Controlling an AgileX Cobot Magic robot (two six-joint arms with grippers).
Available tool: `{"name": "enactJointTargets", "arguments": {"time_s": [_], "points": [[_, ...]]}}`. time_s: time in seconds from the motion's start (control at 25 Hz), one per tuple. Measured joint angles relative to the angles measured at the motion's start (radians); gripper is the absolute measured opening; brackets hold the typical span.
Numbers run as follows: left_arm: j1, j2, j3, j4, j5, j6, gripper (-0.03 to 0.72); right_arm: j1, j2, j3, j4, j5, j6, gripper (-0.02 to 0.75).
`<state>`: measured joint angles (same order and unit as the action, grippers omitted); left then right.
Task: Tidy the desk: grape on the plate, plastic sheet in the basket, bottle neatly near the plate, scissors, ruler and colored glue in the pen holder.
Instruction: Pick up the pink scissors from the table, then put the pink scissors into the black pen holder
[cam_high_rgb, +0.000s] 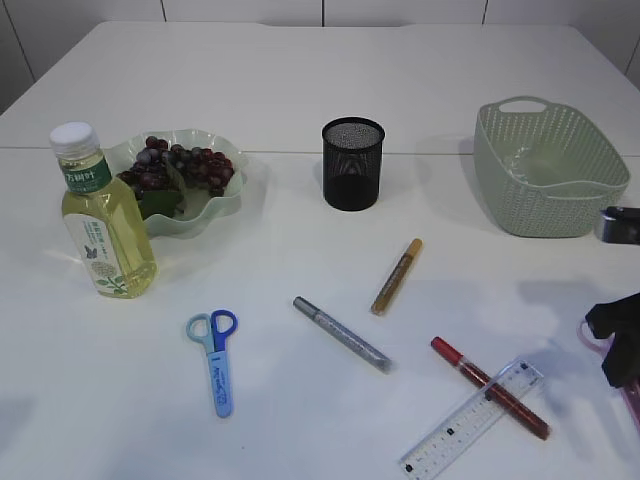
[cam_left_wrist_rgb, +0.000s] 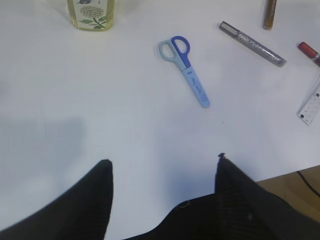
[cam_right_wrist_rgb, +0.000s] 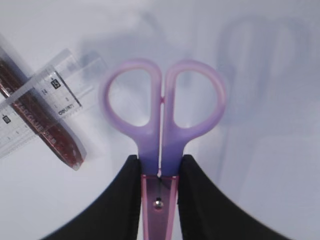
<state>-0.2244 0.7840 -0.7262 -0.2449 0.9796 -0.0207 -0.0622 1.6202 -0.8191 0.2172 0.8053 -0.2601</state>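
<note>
Bottle (cam_high_rgb: 101, 220) label shows leaves; the ruler (cam_right_wrist_rgb: 47, 102) reads "DELI".

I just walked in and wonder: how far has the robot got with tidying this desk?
Done: grapes lie on the plate, the bottle stands beside it. In hand: the right gripper clamps purple scissors. Left: blue scissors, ruler and three glue pens lie on the table; the pen holder looks empty. A plastic sheet is faintly visible in the basket.
</note>
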Motion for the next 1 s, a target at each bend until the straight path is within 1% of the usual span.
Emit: {"name": "enactJointTargets", "arguments": {"time_s": [0.12,0.28,0.52,0.64,0.76,0.88,1.0], "points": [[0.0,0.0,0.0,-0.002,0.0,0.0,0.469,0.0,-0.062,0.01,0.0,-0.035,0.002,0.185],[0.0,0.0,0.0,-0.002,-0.011,0.0,0.469,0.0,-0.132,0.013,0.0,-0.125,0.002,0.185],[0.0,0.0,0.0,-0.004,-0.025,0.0,0.469,0.0,-0.165,0.013,0.006,-0.222,-0.019,0.185],[0.0,0.0,0.0,-0.004,-0.031,0.0,0.469,0.0,-0.165,0.014,0.041,-0.252,-0.072,0.185],[0.0,0.0,0.0,-0.004,-0.038,0.0,0.469,0.002,-0.165,0.014,0.106,-0.282,-0.153,0.185],[0.0,0.0,0.0,-0.006,-0.042,0.0,0.469,0.038,-0.165,0.016,0.147,-0.32,-0.224,0.185],[0.0,0.0,0.0,-0.012,-0.046,0.0,0.469,0.092,-0.165,0.016,0.158,-0.354,-0.245,0.185]]}}
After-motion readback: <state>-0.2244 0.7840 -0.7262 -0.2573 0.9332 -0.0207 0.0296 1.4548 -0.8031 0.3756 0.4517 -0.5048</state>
